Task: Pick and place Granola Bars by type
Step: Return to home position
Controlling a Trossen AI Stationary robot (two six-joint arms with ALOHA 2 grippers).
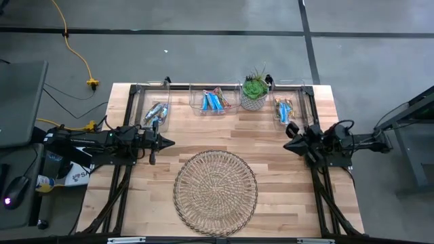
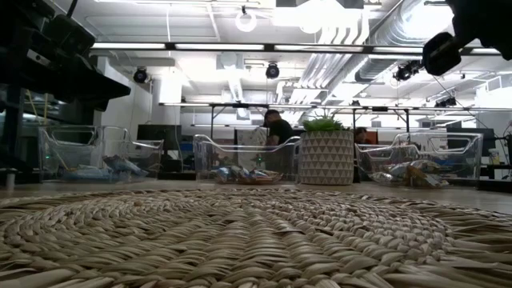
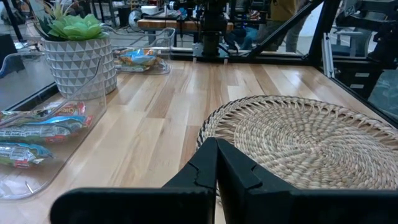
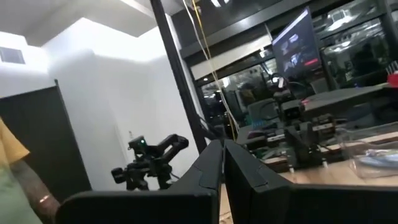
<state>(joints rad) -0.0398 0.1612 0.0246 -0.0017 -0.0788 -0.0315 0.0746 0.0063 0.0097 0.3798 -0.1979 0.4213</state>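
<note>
The bars lie sorted in three clear bins set in a row with the plant (image 1: 255, 91) along the far edge of the table (image 1: 237, 139). The blue bars (image 1: 214, 102) fill the middle bin (image 1: 196, 93), just left of the plant. The tan bars (image 1: 284, 110) sit in the right bin (image 1: 302, 102), just right of the plant. The silvery-blue bars (image 1: 156, 112) rest in the left bin (image 1: 146, 96), well to the plant's left, beyond the middle bin. No bar lies on the open wood or on the basket (image 1: 215, 184), a flat round woven piece in front of the plant, near the table's front edge. The left gripper (image 1: 169, 142) hangs over bare wood to the left of the plant and in front of it, between the left bin and the basket's rim. It points toward the table's middle, and its wrist view shows its two dark fingers pressed together with nothing between them. The right gripper (image 1: 288, 143) hangs on the plant's other side, in front of the right bin, facing the left one across the wood. Its fingers also meet, holding nothing. In the low view a person (image 2: 278, 128) shows in the room behind the middle bin.
</note>
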